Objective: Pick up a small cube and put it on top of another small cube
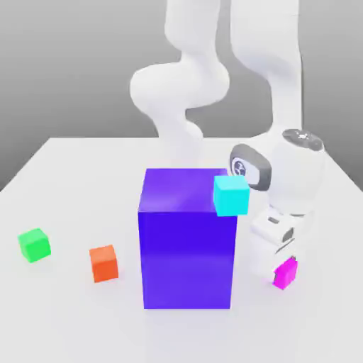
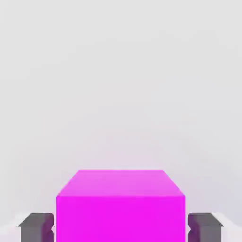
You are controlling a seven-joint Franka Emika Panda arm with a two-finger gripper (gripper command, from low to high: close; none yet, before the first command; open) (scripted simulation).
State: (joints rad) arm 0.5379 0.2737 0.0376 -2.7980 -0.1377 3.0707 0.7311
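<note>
Magenta cube (image 1: pixel 285 274), exterior view's right — probably light, stiff; best held by opposite side faces. Gripper (image 2: pixel 121 228): fingers clamped on it.

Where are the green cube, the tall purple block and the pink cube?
Green cube (image 1: pixel 34 244): exterior view, its front side.
Purple block (image 1: pixel 187 259): exterior view, its broad front face.
Pink cube (image 2: pixel 121 219): hand view, the brighter side face.
</note>
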